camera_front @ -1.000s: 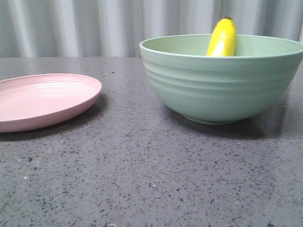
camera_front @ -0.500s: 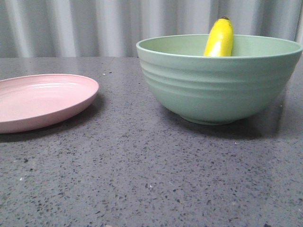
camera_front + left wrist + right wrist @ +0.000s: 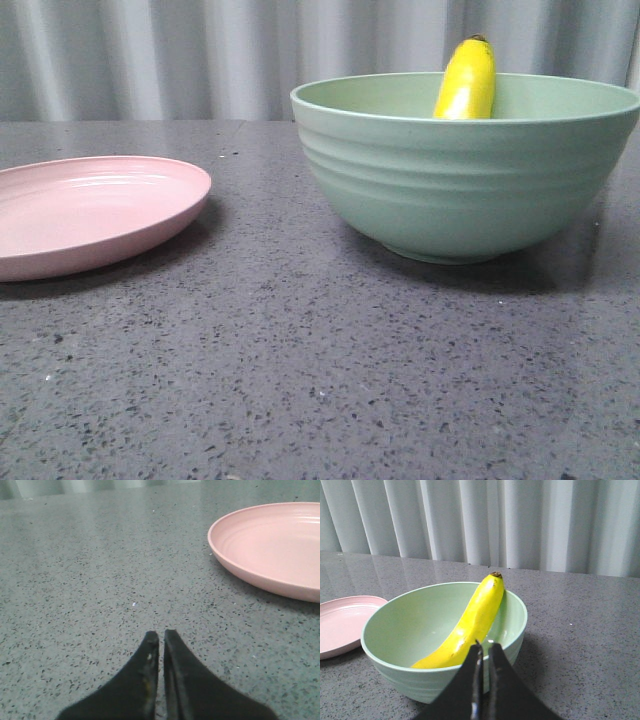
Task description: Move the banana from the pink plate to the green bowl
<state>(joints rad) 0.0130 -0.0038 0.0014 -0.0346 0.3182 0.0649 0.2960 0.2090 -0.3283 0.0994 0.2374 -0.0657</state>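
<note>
The yellow banana [image 3: 467,80] lies inside the green bowl [image 3: 460,190], its dark tip leaning on the far rim; the right wrist view shows it [image 3: 470,625] lying across the bowl [image 3: 395,630]. The pink plate [image 3: 90,210] is empty at the left, and it also shows in the left wrist view [image 3: 272,550] and the right wrist view [image 3: 340,625]. My right gripper [image 3: 484,646] is shut and empty, just outside the bowl's near rim. My left gripper [image 3: 161,635] is shut and empty over bare table, apart from the plate. Neither gripper shows in the front view.
The dark speckled table [image 3: 300,380] stretches in front of plate and bowl. A pale pleated curtain [image 3: 200,60] hangs behind the table's far edge.
The front view shifts slightly sideways between frames; plate, bowl and banana keep their places relative to each other.
</note>
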